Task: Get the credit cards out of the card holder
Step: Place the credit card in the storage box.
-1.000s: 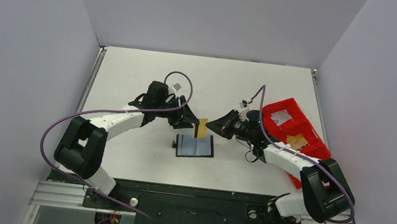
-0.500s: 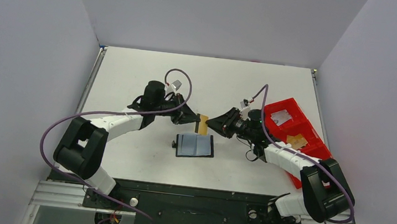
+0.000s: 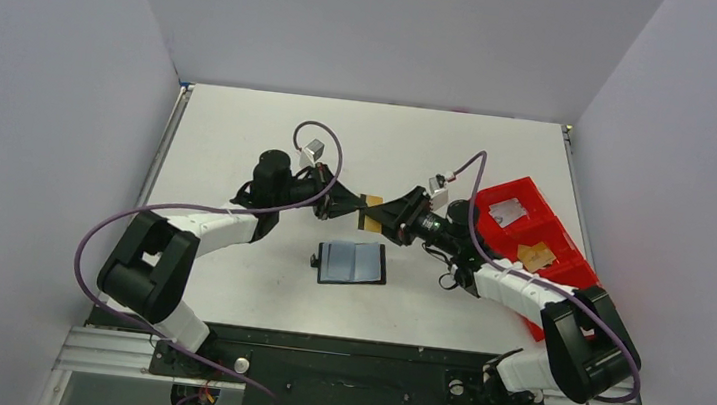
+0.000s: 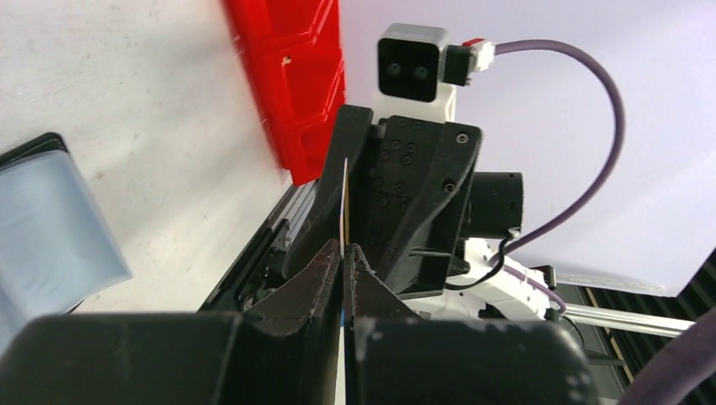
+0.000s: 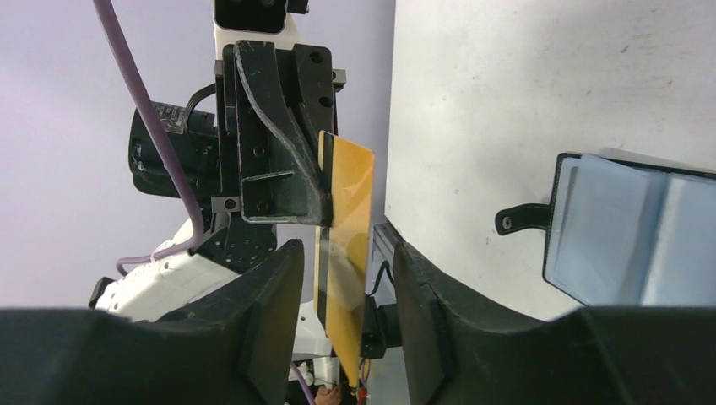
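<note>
Arms meet nose to nose above the middle of the table point(image 3: 241, 130), with a yellow card point(image 3: 370, 213) standing on edge in the air between them. The left end effector point(image 3: 359, 206) is clenched on that card; from its own wrist view its two black fingers point(image 4: 325, 261) press together on the thin edge of the card point(image 4: 344, 202). The right end effector point(image 3: 380, 215) is released: in its wrist view the fingers point(image 5: 279, 278) stand apart on either side of the card point(image 5: 346, 211), with a gap showing on both sides. The card holder point(image 3: 352, 262) lies flat and spread open on the table just nearer the arm bases than the two end effectors, its blue-grey inner face up and its small black tab point(image 5: 519, 218) sticking out on the left side. Neither end effector touches it. Over on the right side of the table sits a red tray point(image 3: 536, 196), where a pale grey flat piece point(image 3: 506, 213) and a tan flat piece point(image 3: 536, 254) lie in separate compartments.
</note>
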Robot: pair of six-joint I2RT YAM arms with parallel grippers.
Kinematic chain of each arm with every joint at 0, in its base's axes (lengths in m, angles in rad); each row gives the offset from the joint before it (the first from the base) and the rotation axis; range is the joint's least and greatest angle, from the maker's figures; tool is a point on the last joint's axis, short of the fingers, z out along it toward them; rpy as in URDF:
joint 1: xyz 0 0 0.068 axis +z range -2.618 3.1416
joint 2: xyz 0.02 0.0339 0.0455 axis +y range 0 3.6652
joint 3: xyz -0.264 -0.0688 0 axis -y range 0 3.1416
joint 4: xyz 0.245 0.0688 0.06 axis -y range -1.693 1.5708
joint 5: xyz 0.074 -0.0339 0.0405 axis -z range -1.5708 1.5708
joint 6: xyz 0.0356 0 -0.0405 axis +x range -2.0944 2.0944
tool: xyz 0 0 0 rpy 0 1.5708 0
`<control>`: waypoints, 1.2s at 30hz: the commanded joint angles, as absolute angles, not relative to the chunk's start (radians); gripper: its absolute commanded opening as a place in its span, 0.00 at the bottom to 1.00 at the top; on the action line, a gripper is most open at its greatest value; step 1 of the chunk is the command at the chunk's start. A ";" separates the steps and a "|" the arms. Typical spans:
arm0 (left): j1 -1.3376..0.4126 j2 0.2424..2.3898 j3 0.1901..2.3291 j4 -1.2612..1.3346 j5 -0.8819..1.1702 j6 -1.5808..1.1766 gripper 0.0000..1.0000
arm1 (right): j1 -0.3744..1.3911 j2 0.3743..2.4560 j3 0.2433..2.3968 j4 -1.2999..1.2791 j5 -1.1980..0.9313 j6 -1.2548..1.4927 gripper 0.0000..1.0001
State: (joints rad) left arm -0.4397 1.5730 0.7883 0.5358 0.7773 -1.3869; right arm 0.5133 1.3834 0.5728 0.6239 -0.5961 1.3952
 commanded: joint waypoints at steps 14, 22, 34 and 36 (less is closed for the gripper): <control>-0.430 1.584 0.813 0.634 0.802 -1.400 0.00 | 0.519 1.310 0.541 0.698 -0.592 1.403 0.00; -0.433 1.554 0.856 0.473 0.789 -1.292 0.34 | 0.525 1.270 0.586 0.513 -0.553 1.295 0.00; -0.432 1.480 0.962 -0.039 0.647 -1.000 0.48 | 0.536 1.196 0.602 0.337 -0.445 1.216 0.00; -0.431 1.480 0.982 -0.114 0.615 -0.955 0.50 | 0.534 1.169 0.606 0.293 -0.417 1.202 0.00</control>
